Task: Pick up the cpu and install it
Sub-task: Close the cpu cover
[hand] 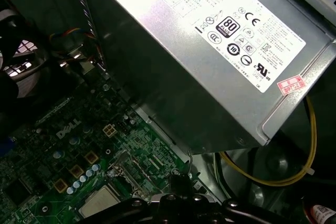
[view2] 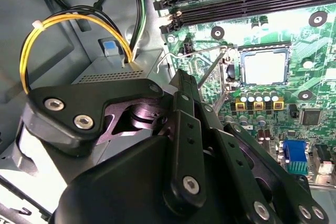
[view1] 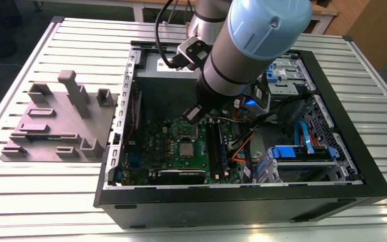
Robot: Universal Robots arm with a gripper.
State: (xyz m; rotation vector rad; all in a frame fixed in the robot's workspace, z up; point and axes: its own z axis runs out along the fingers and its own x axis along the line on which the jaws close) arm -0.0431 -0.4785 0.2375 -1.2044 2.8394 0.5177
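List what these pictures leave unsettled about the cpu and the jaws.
- Jaws' tips: in the second wrist view the gripper's own black linkage covers them, so open or shut is unknown.
- Cpu: its seating and latching are too small to judge in the exterior view.
- Cpu: cut off by the picture's edge in the first wrist view.

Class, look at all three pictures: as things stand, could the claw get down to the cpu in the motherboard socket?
Probably yes. The cpu lies face up in its socket on the green motherboard, nothing lies over it, and the thin wire lever stands off to one side. The arm hangs inside the open case, above the board near the socket.
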